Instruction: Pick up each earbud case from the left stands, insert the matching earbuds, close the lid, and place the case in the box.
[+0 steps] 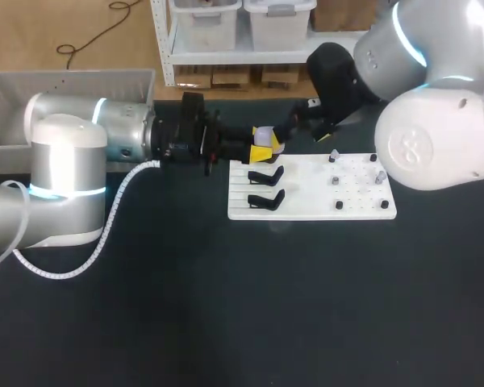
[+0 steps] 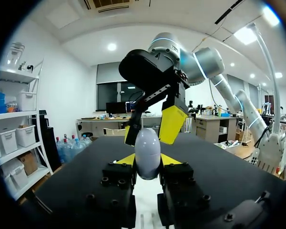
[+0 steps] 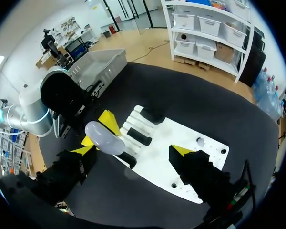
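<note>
A pale lavender earbud case (image 1: pixel 264 135) with its lid closed is held above the far left end of the white board (image 1: pixel 323 205). My left gripper (image 1: pixel 266 148) is shut on the case (image 2: pixel 148 151) from both sides. My right gripper (image 1: pixel 306 125) hangs just beyond it, open wide, its yellow fingers (image 2: pixel 173 124) straddling the air above the case. In the right wrist view the case (image 3: pixel 104 138) sits close to one finger of the right gripper (image 3: pixel 133 157), touching neither. Three black stands (image 1: pixel 264 175) (image 1: pixel 264 199) on the board are bare. Small earbuds (image 1: pixel 336 179) sit on pegs at the board's right.
A grey box (image 1: pixel 64 89) stands at the table's far left behind my left arm, also seen as the box (image 3: pixel 97 64) in the right wrist view. The dark tabletop (image 1: pixel 226 306) stretches in front of the board.
</note>
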Action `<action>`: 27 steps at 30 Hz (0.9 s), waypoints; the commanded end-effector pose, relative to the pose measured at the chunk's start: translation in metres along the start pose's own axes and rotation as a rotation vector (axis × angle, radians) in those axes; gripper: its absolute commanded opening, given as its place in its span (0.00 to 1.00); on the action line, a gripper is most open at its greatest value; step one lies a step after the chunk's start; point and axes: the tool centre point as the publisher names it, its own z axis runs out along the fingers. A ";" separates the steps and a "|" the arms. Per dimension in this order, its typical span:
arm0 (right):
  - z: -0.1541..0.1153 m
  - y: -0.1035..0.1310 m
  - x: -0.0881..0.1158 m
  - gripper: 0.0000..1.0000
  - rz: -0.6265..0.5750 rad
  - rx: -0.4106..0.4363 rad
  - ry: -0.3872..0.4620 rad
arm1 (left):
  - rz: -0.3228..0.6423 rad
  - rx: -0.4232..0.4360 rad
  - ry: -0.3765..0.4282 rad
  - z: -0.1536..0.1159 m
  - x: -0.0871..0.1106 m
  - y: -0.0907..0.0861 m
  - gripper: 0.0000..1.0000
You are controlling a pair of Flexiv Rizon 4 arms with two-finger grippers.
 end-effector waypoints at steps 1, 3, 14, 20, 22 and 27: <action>-0.001 -0.001 0.001 1.00 0.009 0.021 -0.014 | 0.002 0.000 -0.003 0.000 0.001 0.000 0.00; -0.002 -0.002 0.000 1.00 0.011 0.028 -0.020 | 0.002 0.000 -0.003 0.000 0.001 0.000 0.00; -0.034 0.004 -0.017 1.00 -0.018 0.074 -0.168 | 0.002 0.000 -0.003 0.000 0.001 0.000 0.00; -0.072 0.012 -0.012 1.00 -0.164 0.260 -0.246 | 0.002 0.000 -0.003 0.000 0.001 0.000 0.00; -0.079 0.006 -0.006 1.00 -0.189 0.354 -0.218 | 0.002 0.000 -0.003 0.000 0.001 0.000 0.00; -0.090 -0.018 0.008 1.00 -0.159 0.489 -0.143 | 0.002 0.000 -0.003 0.000 0.001 0.000 0.00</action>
